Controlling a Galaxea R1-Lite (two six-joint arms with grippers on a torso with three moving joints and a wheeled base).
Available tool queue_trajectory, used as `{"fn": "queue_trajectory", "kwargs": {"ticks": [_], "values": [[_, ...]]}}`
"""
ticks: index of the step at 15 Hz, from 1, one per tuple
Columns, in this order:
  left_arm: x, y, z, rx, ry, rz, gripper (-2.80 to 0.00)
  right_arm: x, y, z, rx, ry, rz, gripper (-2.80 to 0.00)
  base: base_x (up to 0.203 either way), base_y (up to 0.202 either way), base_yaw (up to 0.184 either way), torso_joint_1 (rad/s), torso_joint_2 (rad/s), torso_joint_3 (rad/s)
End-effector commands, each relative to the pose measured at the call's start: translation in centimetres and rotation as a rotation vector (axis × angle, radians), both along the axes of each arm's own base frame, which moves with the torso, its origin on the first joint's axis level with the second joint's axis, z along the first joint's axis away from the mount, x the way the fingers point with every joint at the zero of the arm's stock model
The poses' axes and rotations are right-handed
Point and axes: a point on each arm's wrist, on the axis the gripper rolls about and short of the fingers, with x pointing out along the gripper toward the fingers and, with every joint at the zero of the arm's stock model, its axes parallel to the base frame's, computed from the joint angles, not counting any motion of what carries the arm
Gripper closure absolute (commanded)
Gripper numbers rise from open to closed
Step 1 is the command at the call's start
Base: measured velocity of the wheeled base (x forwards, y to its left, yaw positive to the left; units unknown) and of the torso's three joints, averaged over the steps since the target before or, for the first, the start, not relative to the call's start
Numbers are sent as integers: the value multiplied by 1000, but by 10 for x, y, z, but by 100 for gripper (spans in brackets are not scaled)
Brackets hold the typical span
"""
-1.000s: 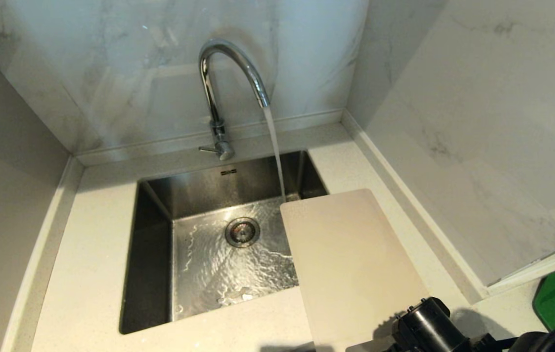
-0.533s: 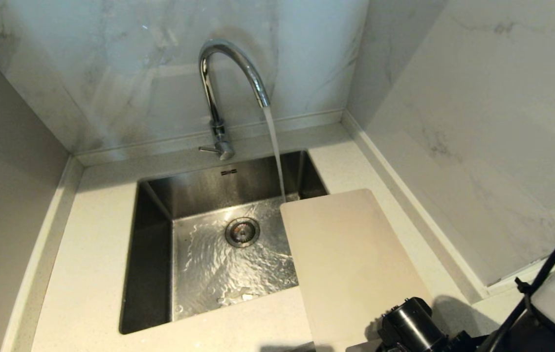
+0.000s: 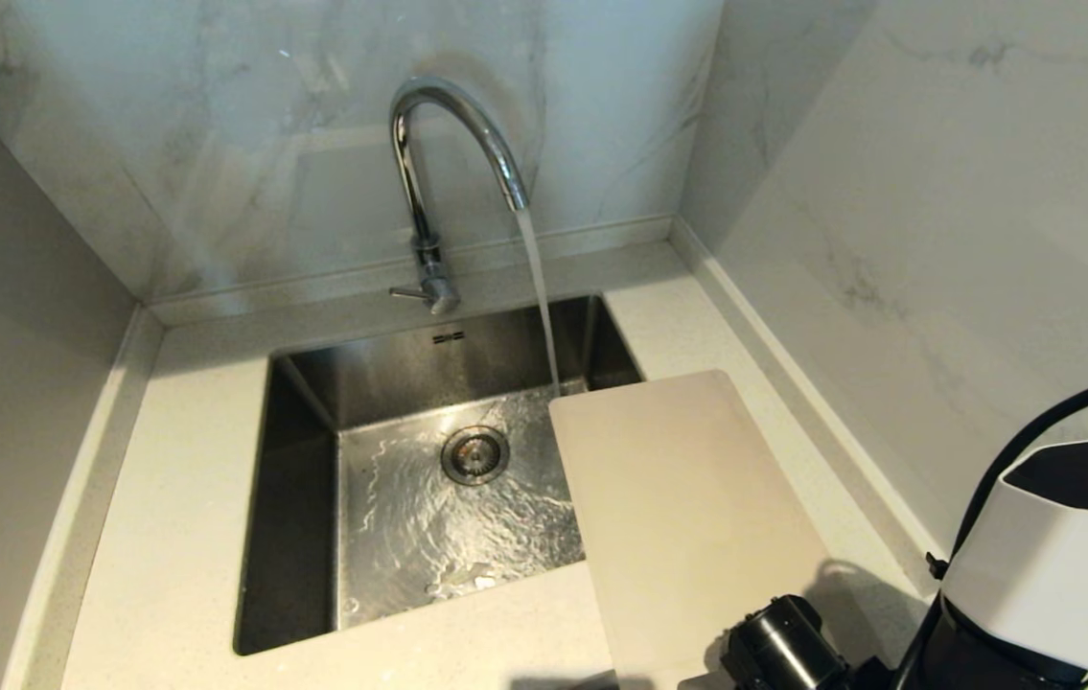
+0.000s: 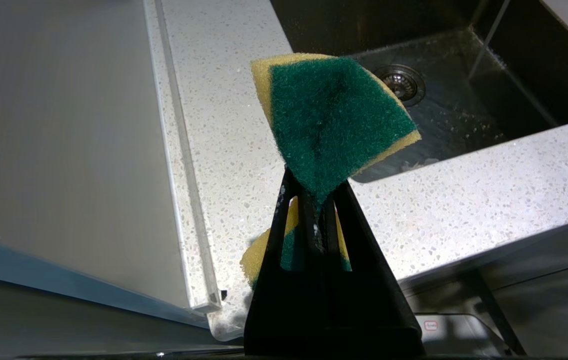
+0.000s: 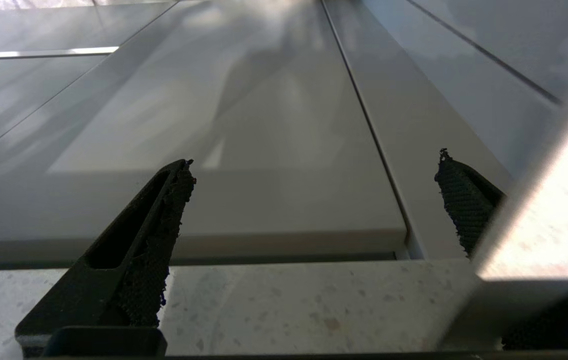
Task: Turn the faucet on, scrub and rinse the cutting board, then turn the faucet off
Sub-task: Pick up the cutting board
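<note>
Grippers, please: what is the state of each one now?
Left gripper: closed, holding the sponge.
Right gripper: open, holding nothing.

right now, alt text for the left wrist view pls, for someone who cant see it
The left gripper is shut on a green-and-yellow sponge, held above a speckled countertop. Beyond it lies a steel sink with a round drain and a thin stream of water.

Right hand (image 5: 314, 165), fingers (image 5: 163, 225) wide apart, above speckled counter (image 5: 289, 305) facing grey wall panels (image 5: 263, 125)
</note>
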Motion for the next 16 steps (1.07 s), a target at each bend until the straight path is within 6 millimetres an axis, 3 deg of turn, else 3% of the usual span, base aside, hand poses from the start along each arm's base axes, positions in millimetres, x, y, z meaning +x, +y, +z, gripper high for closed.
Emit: {"fn": "queue_trajectory", "kwargs": {"ticks": [1, 5, 6, 7, 16], "values": [[0, 0, -1, 0, 5, 1, 0, 2, 1, -4, -8, 8, 7, -280, 0, 0, 0, 0, 0, 0], [0, 0, -1, 0, 4, 0, 0, 3, 1, -4, -8, 10, 2, -280, 0, 0, 0, 0, 0, 0], [0, 0, -1, 0, 4, 0, 0, 2, 1, -5, -9, 11, 4, -240, 0, 0, 0, 0, 0, 0], [0, 0, -1, 0, 4, 1, 0, 2, 1, -5, -9, 11, 4, 0, 0, 0, 0, 0, 0, 0], [0, 0, -1, -3, 4, 1, 0, 2, 1, 1, 5, -7, 11, 0, 0, 0, 0, 0, 0, 0]]}}
